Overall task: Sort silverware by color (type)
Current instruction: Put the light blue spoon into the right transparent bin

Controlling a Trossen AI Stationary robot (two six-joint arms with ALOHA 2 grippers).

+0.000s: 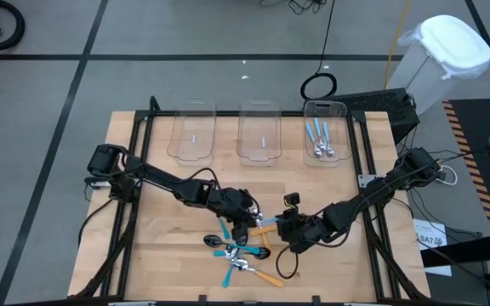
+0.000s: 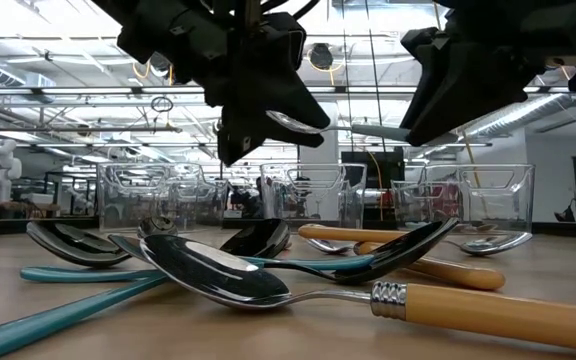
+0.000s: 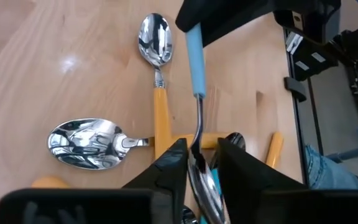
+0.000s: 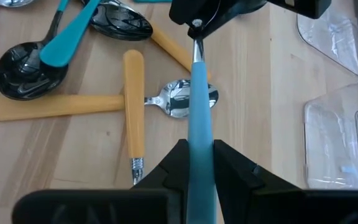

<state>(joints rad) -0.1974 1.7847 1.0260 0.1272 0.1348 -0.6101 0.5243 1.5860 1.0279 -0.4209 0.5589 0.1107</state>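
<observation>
Now light-blue spoon (image 4: 199,134) bridges both hands, apparently.

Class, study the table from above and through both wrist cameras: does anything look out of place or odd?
One light-blue spoon is held off the table by both grippers: the right gripper clamps its handle, the left gripper closes at its bowl end. The remaining spoons lie crossed in a heap.

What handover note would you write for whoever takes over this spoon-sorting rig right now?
Right gripper: shut on the handle of a light-blue spoon, held above the table.
Left gripper: at the same spoon's bowl end; grip unclear.
Done: several light-blue spoons lie in the right-hand bin.
Left: this spoon, plus teal spoons and orange spoons piled on the table below both grippers.
</observation>
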